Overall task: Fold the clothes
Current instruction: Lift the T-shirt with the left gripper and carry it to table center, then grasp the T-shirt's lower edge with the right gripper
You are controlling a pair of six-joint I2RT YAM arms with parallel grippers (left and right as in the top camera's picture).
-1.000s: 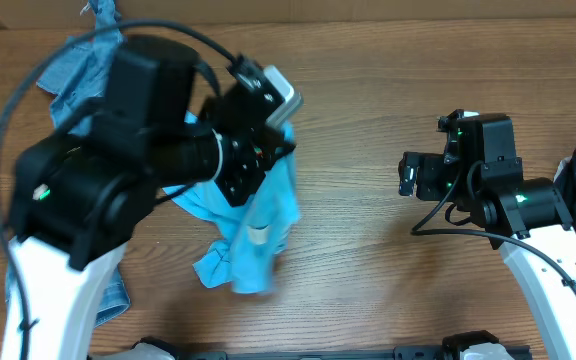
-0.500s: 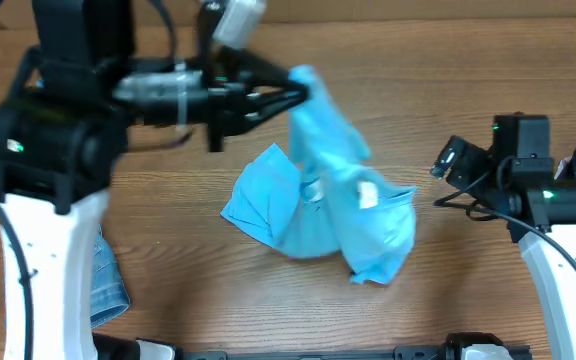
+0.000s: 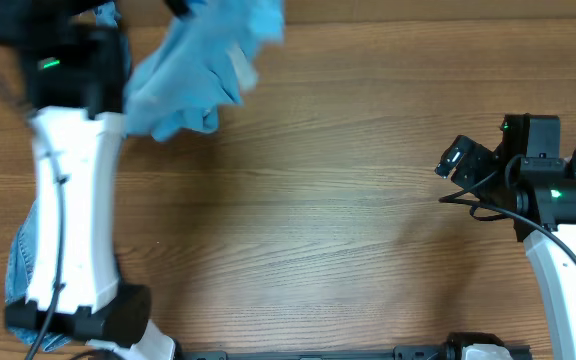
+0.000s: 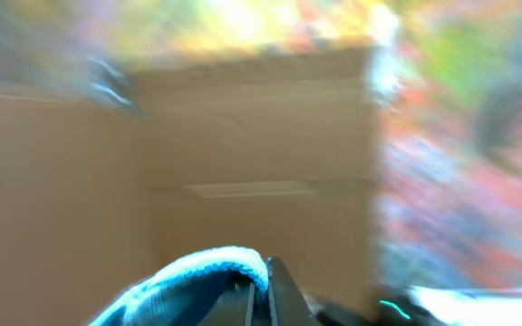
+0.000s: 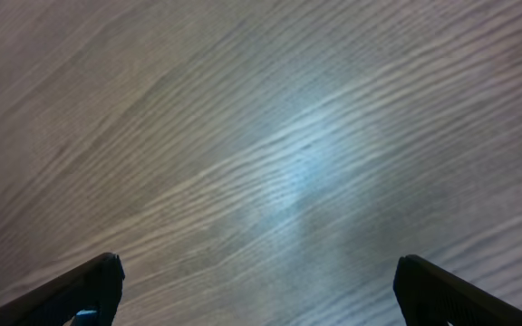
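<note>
Near-left corner of the table [image 3: 318,230]: denim jeans [image 3: 18,268] lie bunched behind the left arm's white link. Over by the right edge, the right gripper [image 5: 256,272] hangs above bare wood, jaws spread wide, nothing between them. Now the far-left corner, and there's the sky-blue T-shirt [image 3: 193,75], up off the table, a blurred bundle hanging at the far edge. The left gripper [image 4: 261,288] has it: in the wrist view the jaws are pinched together on a fold of blue cloth, with a brown cardboard box [image 4: 261,181] beyond.
</note>
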